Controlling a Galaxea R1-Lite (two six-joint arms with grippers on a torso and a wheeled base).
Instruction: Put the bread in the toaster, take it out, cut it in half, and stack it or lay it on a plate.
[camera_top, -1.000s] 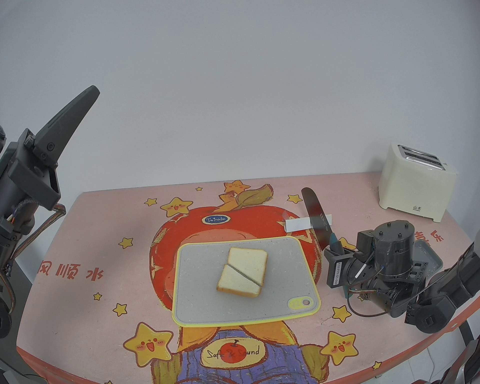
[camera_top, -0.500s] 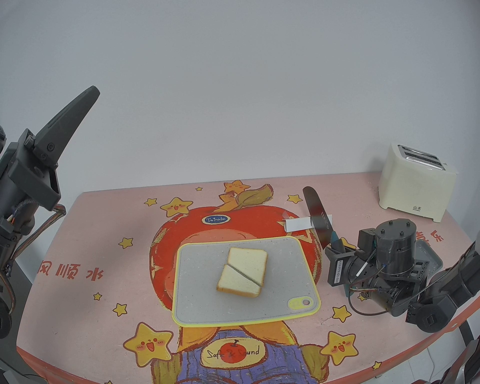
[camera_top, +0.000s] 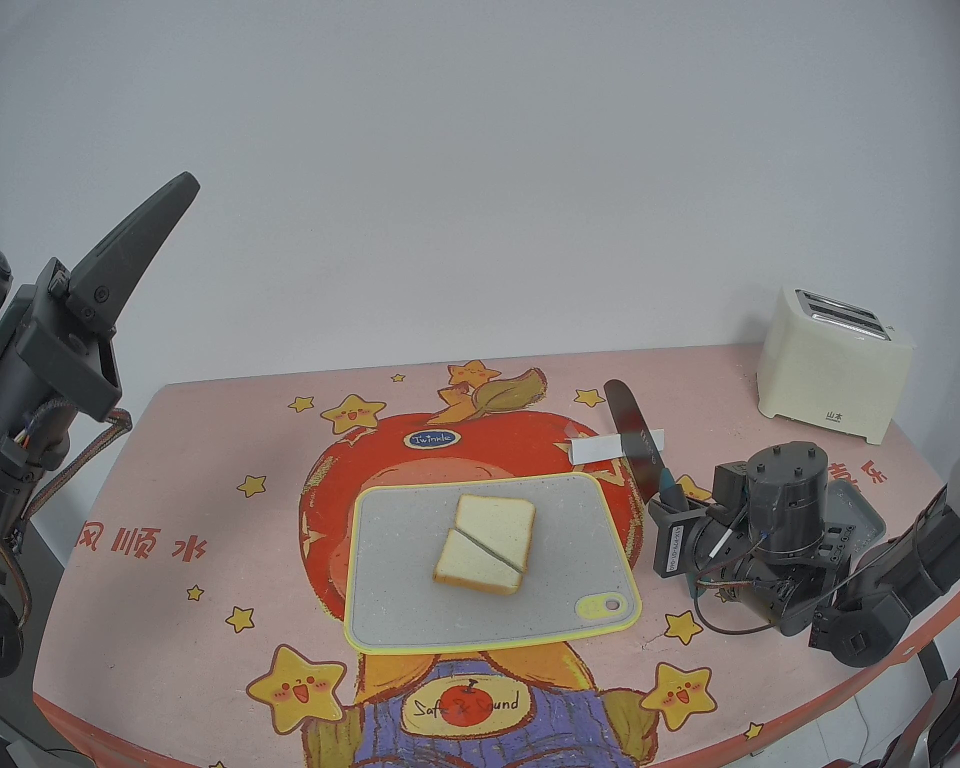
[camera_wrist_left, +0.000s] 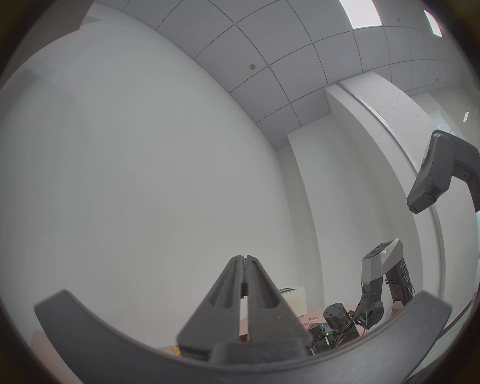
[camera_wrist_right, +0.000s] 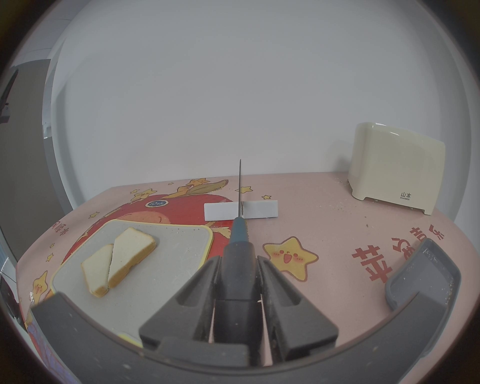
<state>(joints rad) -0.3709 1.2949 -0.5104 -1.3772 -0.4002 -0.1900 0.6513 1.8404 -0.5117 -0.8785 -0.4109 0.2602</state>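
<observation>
Two halves of a cut bread slice (camera_top: 485, 545) (camera_wrist_right: 120, 257) lie side by side on the grey, yellow-rimmed cutting board (camera_top: 400, 590) (camera_wrist_right: 165, 270) in the middle of the table. To the right of the board, my right gripper (camera_top: 672, 505) (camera_wrist_right: 239, 262) is shut on the handle of a knife (camera_top: 632, 432) (camera_wrist_right: 238, 232). Its dark blade points away toward the wall, low over a white strip (camera_top: 600, 447). The cream toaster (camera_top: 832, 362) (camera_wrist_right: 395, 167) stands at the far right corner. My left gripper (camera_top: 180, 190) (camera_wrist_left: 244, 265) is raised high at the left, shut and holding nothing.
A grey plate (camera_top: 862, 510) (camera_wrist_right: 422, 275) lies under my right wrist near the table's right edge. The wall runs close behind the table. Bare tabletop lies left of the board and in front of it.
The right wrist with the knife wavers very slightly to the right and back. The bread, board and left arm have not moved.
</observation>
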